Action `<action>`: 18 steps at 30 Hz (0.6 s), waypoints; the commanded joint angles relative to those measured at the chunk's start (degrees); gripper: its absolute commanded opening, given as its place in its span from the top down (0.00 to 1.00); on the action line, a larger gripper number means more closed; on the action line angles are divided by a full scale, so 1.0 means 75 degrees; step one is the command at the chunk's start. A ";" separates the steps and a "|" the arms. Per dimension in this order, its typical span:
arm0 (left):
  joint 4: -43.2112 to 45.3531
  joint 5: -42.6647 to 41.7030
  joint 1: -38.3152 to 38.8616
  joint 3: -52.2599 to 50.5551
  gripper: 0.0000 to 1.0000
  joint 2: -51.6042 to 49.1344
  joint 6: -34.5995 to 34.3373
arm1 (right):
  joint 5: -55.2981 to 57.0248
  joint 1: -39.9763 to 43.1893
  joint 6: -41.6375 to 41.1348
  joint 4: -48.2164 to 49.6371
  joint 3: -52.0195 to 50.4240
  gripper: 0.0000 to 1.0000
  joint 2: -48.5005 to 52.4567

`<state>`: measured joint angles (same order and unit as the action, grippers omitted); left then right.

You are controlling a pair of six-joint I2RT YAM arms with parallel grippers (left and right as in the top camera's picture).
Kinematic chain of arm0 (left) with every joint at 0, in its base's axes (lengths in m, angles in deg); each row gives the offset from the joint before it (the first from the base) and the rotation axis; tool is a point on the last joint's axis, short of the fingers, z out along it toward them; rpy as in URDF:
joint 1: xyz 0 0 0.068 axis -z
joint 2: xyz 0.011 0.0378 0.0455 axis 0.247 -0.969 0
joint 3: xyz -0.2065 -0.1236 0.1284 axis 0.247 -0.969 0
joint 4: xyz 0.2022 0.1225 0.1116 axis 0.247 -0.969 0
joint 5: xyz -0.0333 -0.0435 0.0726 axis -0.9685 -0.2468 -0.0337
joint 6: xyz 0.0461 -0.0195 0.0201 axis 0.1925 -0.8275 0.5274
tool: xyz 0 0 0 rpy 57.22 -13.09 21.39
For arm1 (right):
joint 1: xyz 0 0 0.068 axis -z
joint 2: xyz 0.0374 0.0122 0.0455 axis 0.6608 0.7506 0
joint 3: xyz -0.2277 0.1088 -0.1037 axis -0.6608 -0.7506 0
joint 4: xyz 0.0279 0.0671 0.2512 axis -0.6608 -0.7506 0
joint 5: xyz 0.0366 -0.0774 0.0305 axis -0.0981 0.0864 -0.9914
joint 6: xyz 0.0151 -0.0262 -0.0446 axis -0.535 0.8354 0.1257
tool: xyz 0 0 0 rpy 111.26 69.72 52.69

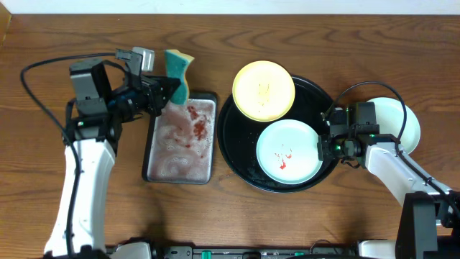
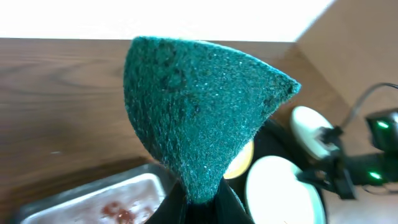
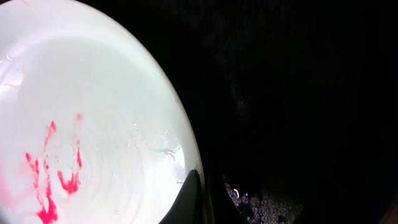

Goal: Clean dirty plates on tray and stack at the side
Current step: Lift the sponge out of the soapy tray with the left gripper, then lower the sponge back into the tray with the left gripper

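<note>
My left gripper (image 1: pixel 167 88) is shut on a green and yellow sponge (image 1: pixel 177 72) and holds it above the far end of the grey metal tray; the left wrist view shows the sponge (image 2: pixel 199 106) between the jaws (image 2: pixel 200 205). The black tray (image 1: pixel 237 147) holds a pale yellow plate (image 1: pixel 264 90) on its far rim and a mint-blue plate (image 1: pixel 289 150) with red smears. My right gripper (image 1: pixel 323 144) is shut on that plate's right rim; in the right wrist view the fingers (image 3: pixel 202 199) pinch the rim of the smeared plate (image 3: pixel 93 124). A second mint-blue plate (image 1: pixel 397 122) lies on the table to the right.
A small grey metal tray (image 1: pixel 152 155) with foamy, red-stained water sits left of the black tray. Cables run along both arms. The wooden table extends around both trays.
</note>
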<state>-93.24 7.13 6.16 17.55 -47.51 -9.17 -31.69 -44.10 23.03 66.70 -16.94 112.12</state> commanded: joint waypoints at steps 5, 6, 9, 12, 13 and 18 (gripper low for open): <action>-0.0125 0.0906 -0.0017 0.0026 0.93 0.0085 -0.0326 | -0.0006 -0.0105 0.0119 0.0017 -0.0050 0.99 0.0038; -0.0119 0.0903 -0.0017 0.0026 0.93 0.0085 -0.0323 | -0.0003 -0.0105 0.0119 0.0017 -0.0050 0.99 0.0038; -0.0125 0.0903 -0.0017 0.0026 0.93 0.0085 -0.0323 | -0.0003 -0.0105 0.0119 0.0017 -0.0050 0.99 0.0038; -0.0122 0.0903 -0.0017 0.0026 0.93 0.0085 -0.0321 | -0.0003 -0.0105 0.0119 0.0015 -0.0050 0.99 0.0038; -0.0122 0.0903 -0.0017 0.0026 0.93 0.0085 -0.0321 | -0.0006 -0.0105 0.0119 0.0017 -0.0050 0.99 0.0038; -0.0259 0.2168 0.0487 0.0026 0.92 0.0087 -0.0224 | -0.0003 -0.0105 0.0119 0.0017 -0.0050 0.99 0.0038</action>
<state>-94.77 16.57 7.16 17.55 -47.07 -11.49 -31.69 -44.10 23.03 66.70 -16.94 112.12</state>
